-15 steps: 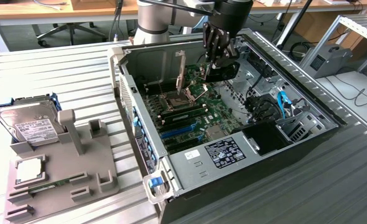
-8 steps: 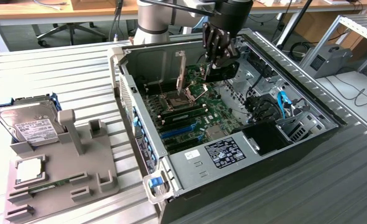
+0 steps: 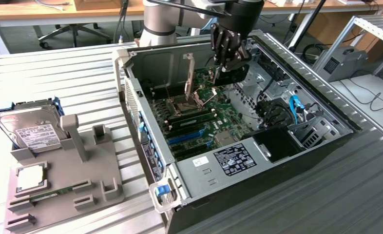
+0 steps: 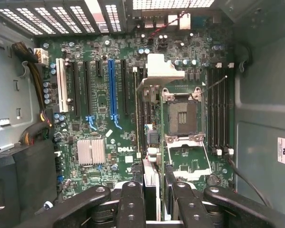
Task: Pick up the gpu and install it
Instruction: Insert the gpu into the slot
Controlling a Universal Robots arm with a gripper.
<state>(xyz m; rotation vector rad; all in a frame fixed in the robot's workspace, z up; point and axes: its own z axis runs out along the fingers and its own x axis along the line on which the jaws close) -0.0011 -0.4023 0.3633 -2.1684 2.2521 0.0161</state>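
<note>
Over the open computer case [image 3: 289, 175], which lies on its side on the ribbed metal worktop [image 3: 61, 78], the single arm's gripper [image 3: 232, 62] hangs above the green motherboard [image 4: 109, 137]. Its two black fingers [image 4: 131, 204] stand at a narrow gap, closed on the one gpu [image 4: 151, 173]. This is a thin, flat card seen edge-on, with a pale metal bracket at its far end. It is held in the air above the board, between the expansion slots and the one square processor socket [image 4: 183, 116]; whether its lower edge touches the board I cannot tell. In the exterior view the gpu [image 3: 234, 74] shows as a dark slab just under the fingertips.

On the board are one long blue slot [image 4: 111, 85], one white slot [image 4: 61, 85], and one silver finned heat sink [image 4: 90, 152]. One boxy power supply [image 3: 234, 158] with a printed label sits at the case's near end.

Well apart, on the exterior view's left, one grey moulded fixture [image 3: 81, 165] carries one silver hard drive [image 3: 32, 129] with a white label, one square processor chip [image 3: 30, 178] and one slim green memory stick [image 3: 48, 196].
</note>
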